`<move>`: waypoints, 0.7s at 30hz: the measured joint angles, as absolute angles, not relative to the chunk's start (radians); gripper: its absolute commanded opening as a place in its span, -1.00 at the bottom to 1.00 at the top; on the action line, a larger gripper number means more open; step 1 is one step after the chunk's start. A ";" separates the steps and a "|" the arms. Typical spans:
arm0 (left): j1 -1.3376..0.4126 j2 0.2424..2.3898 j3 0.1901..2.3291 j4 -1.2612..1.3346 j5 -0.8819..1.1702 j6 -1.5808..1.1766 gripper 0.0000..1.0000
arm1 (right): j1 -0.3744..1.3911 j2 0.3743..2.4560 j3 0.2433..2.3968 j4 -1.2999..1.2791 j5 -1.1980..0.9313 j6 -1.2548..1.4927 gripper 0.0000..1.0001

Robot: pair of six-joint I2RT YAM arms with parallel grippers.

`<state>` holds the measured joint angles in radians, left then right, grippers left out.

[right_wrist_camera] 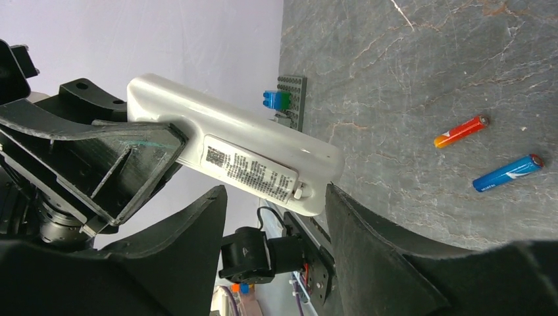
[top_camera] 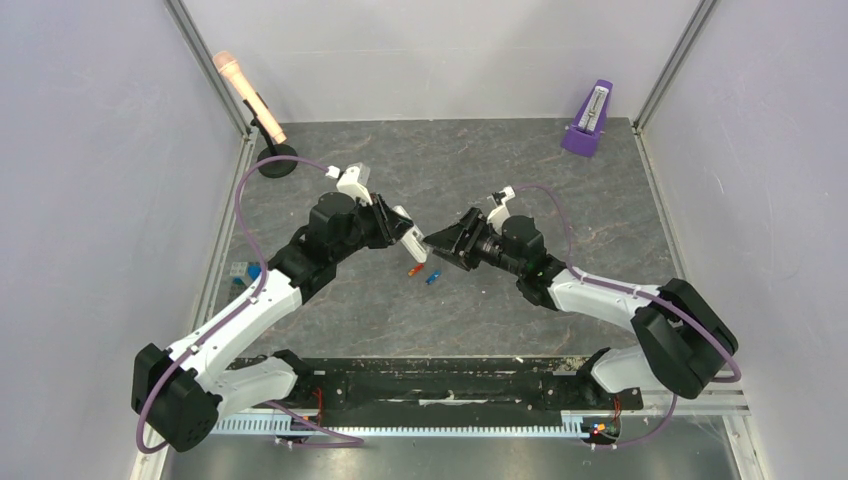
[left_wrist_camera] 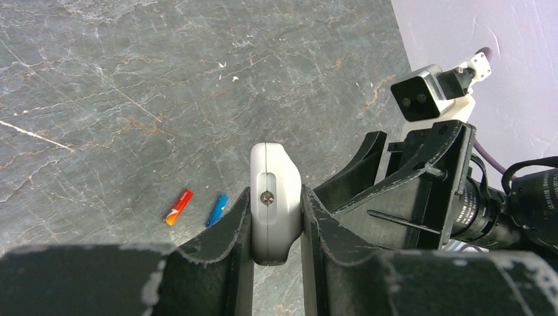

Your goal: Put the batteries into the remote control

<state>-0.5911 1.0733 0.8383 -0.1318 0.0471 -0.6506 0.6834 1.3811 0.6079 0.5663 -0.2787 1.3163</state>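
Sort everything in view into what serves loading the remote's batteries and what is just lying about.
For the job: remote control, clamped in the left pincer; right pincer, open around its free end; red-orange battery and blue battery, lying on the table.

Lying about: purple metronome; microphone on its stand; grey brick plate with blue and green bricks.

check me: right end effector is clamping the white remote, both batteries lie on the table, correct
No: the left end effector clamps the remote, per the left wrist view. The red-orange battery and blue battery do lie on the table.
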 measured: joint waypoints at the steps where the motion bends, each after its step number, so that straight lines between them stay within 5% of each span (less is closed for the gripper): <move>1: -0.591 1.073 0.838 -0.131 0.052 -0.651 -0.96 | 0.683 1.383 0.608 0.567 -0.282 1.317 0.20; 21: -0.591 1.073 0.838 -0.117 0.055 -0.650 -0.96 | 0.683 1.414 0.614 0.609 -0.318 1.345 -0.30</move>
